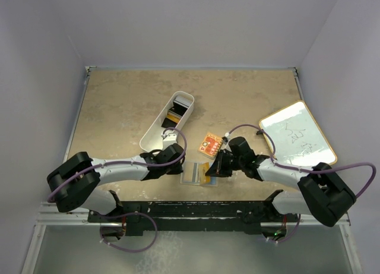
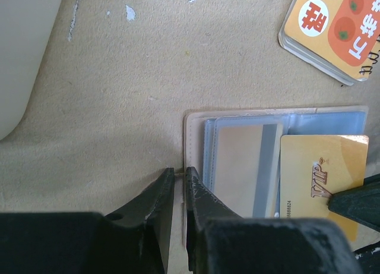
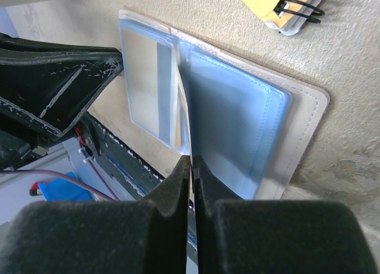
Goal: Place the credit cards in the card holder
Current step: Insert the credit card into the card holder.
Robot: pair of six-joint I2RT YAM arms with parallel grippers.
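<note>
card holder [image 1: 193,174]: open on the desk [image 1: 119,101], middle, near the front edge
credit card [image 2: 320,179]: over the holder's right half
packet [image 1: 210,145]: just behind the holder, slightly right
bin [image 1: 155,131]: behind-left, more cards [image 1: 174,115] inside
board [image 1: 297,134]: far right, well apart

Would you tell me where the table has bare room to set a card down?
Free: the far strip beyond the white bin and whiteboard, and left of the bin. Crowded: around the card holder and orange packet.

Overhead view faces down the table [image 1: 119,107]; 2 close wrist views share the card holder [image 3: 249,125].
</note>
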